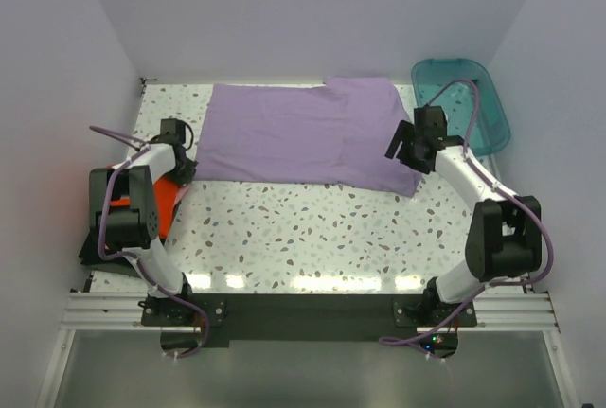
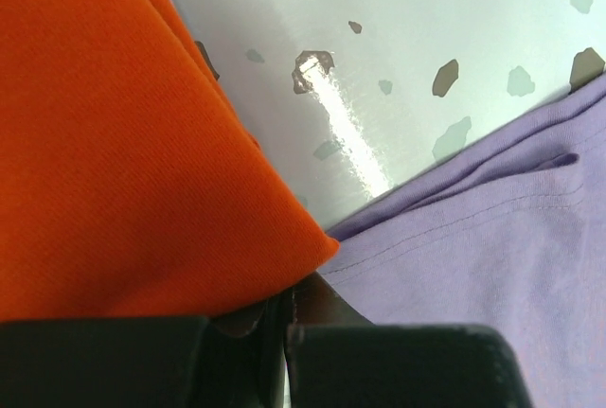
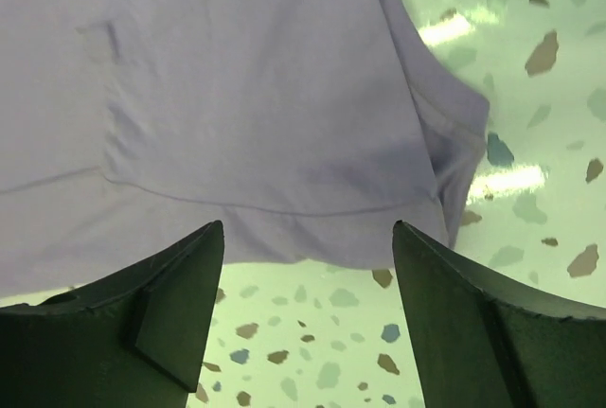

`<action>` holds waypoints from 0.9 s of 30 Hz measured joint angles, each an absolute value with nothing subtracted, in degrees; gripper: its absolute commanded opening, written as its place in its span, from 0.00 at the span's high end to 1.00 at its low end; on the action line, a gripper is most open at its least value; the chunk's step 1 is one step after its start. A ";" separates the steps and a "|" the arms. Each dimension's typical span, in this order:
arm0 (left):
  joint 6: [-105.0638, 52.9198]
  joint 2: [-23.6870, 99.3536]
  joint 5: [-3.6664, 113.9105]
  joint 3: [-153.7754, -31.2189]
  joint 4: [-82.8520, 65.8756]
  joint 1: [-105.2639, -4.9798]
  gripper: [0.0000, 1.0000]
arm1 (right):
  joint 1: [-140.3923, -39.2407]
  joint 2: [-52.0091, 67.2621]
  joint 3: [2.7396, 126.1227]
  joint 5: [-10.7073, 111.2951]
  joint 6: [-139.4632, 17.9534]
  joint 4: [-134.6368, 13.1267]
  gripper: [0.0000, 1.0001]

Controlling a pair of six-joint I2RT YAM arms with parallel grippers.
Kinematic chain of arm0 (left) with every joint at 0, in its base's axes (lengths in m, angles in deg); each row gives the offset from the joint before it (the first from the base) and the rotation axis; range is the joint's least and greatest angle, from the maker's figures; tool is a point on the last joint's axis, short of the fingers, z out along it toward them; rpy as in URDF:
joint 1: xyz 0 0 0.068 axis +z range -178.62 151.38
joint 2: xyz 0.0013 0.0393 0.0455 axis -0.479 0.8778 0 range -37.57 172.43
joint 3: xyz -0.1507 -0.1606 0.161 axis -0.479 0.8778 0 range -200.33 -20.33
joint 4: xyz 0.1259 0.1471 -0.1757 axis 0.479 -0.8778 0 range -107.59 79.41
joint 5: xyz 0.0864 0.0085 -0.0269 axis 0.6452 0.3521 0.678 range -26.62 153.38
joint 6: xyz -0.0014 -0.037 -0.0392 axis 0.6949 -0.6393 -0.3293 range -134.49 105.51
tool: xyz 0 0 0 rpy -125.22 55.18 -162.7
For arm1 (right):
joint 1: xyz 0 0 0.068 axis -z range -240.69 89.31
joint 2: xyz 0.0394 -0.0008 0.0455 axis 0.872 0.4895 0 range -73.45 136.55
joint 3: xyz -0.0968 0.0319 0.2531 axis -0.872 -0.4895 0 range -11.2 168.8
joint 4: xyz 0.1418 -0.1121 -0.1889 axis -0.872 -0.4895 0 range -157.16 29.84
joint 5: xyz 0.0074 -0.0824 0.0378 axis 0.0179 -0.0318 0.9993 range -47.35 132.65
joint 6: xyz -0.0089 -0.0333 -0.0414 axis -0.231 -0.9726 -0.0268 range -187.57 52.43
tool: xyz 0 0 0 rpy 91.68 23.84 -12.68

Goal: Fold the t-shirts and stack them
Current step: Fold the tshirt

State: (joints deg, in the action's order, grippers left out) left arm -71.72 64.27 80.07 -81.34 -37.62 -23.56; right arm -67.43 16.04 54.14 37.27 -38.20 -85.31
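On the speckled counter [image 1: 312, 228] lies a large lavender-purple cloth t-shirt [image 1: 303, 133]; right end effector [image 3: 308, 225] spread above its hem; left end effector [image 2: 287, 318] pressed together.

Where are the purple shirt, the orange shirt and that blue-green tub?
purple shirt [image 1: 294, 133]: top view, middle of the spread cloth.
orange shirt [image 2: 123, 162]: left wrist view, its flat face.
teal tub [image 1: 496, 105]: top view, right wall.

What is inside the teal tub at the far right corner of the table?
The teal tub looks empty: only its see-through bottom shows. Its near left corner is covered by the right arm and its cable, so that part cannot be checked.
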 measured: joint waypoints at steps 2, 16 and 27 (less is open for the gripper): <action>-71.68 64.27 80.05 -81.34 -37.57 -23.43 1.00 | -67.43 15.62 51.25 37.22 -38.14 -85.15 0.24; -70.94 61.60 79.57 -77.34 -34.16 -21.55 1.00 | -63.35 11.67 39.58 36.11 -37.64 -82.40 0.28; -69.36 60.44 78.10 -76.29 -33.95 -19.32 0.80 | -63.35 16.61 39.23 36.33 -36.28 -78.77 0.34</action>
